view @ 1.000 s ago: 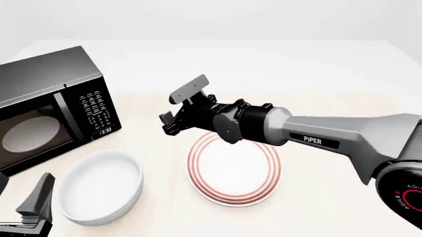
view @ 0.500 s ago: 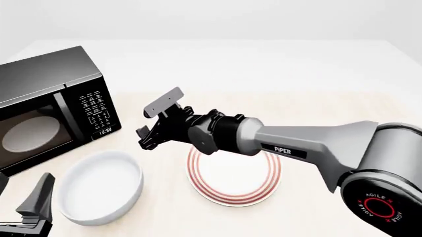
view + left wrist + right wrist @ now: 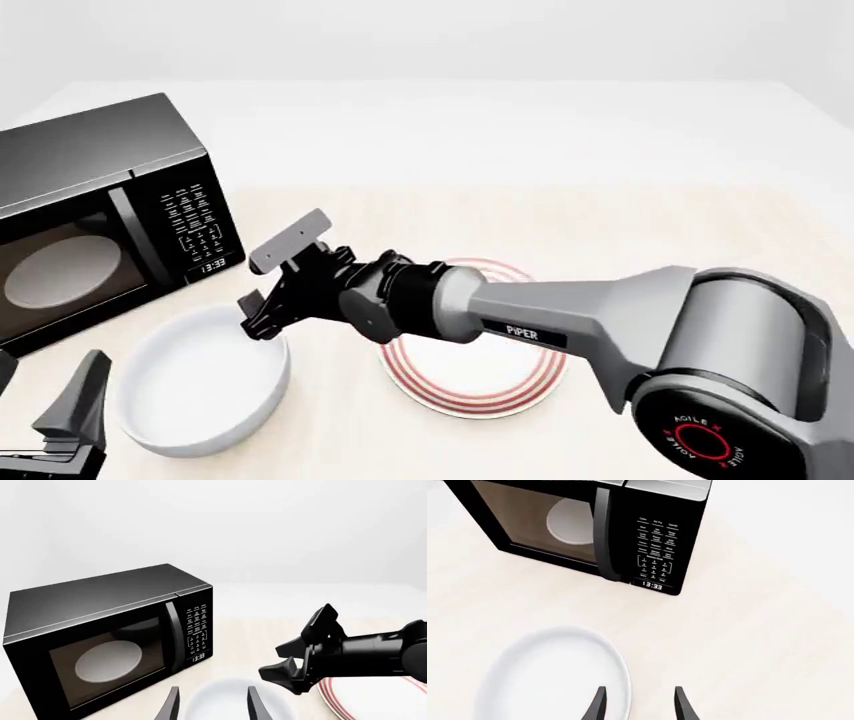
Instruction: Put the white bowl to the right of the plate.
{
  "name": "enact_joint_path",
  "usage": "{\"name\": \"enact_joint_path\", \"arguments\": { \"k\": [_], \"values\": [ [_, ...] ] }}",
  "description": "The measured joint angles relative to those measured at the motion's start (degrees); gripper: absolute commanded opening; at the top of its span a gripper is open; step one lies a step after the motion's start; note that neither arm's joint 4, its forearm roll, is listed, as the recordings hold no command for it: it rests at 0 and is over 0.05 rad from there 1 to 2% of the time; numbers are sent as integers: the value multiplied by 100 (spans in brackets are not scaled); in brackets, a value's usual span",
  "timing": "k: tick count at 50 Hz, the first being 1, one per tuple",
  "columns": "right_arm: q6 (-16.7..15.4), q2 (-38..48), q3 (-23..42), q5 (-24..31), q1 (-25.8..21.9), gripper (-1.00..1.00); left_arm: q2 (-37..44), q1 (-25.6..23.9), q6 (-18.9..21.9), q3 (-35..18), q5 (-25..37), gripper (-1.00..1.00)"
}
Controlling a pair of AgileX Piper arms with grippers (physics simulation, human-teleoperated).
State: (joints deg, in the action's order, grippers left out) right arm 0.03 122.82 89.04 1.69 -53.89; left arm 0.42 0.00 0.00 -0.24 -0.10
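One white bowl [image 3: 200,380], one plate [image 3: 507,385], one microwave [image 3: 100,215], two pincers [image 3: 274,285] [image 3: 67,420].

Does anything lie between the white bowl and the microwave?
No. Right wrist view shows only bare table between the white bowl and the microwave.

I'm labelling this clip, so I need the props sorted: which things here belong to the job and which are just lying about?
Part of the job: white bowl, plate, right gripper.
Just lying about: microwave, left gripper.
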Motion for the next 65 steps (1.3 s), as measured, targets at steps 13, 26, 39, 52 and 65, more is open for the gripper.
{"name": "enact_joint_path", "arguments": {
  "k": [13, 26, 39, 52, 65],
  "values": [
    [234, 240, 96, 26, -184, 100, 0, 0, 0, 0, 0, 100],
    [462, 454, 88, -50, -275, 100, 0, 0, 0, 0, 0, 100],
    [640, 646, 79, -120, -296, 100, 0, 0, 0, 0, 0, 100],
    [977, 816, 3, -307, -262, 100, 0, 0, 0, 0, 0, 100],
    [1122, 838, -33, -439, -231, 100, 0, 0, 0, 0, 0, 100]
  ]
}}
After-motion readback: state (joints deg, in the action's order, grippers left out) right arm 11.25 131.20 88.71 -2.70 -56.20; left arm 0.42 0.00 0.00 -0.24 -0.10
